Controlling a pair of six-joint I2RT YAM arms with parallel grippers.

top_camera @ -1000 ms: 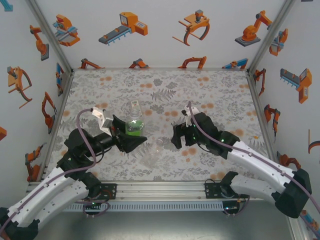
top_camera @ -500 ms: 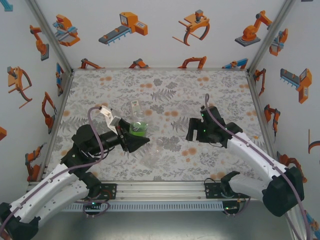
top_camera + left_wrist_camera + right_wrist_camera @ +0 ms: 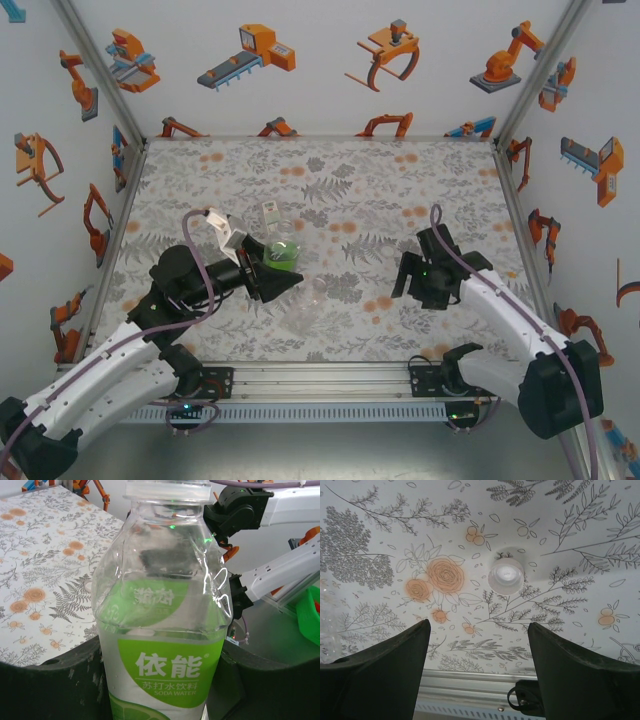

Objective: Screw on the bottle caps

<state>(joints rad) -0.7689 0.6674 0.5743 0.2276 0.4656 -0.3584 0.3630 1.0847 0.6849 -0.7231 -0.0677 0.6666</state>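
The left gripper point(image 3: 272, 276) has its jaws closed narrowly around the lower body of the green-labelled bottle point(image 3: 162, 630), holding it roughly upright above the worktop point(image 3: 450, 180), left of centre. This likely steadies the neck so a cap can be turned onto it. In the left wrist view a pale ring crowns the bottle at the frame's top edge; I cannot tell whether that is a seated cap or the bare neck collar.

The right gripper point(image 3: 479, 630) hangs over the right near part of the worktop, jaws wide apart with nothing between them. They point down at a loose white bottle cap point(image 3: 506, 576) lying flat on the floral surface just beyond the fingertips, probably in readiness for picking it up.

A plain unlabelled bottle point(image 3: 310, 298) rests near the held one, between the two arms. It lies well below the path the right arm would take toward the neck.

The cap lies around the middle of the worktop's depth, with open surface around it. The enclosure walls are well apart from both grippers.
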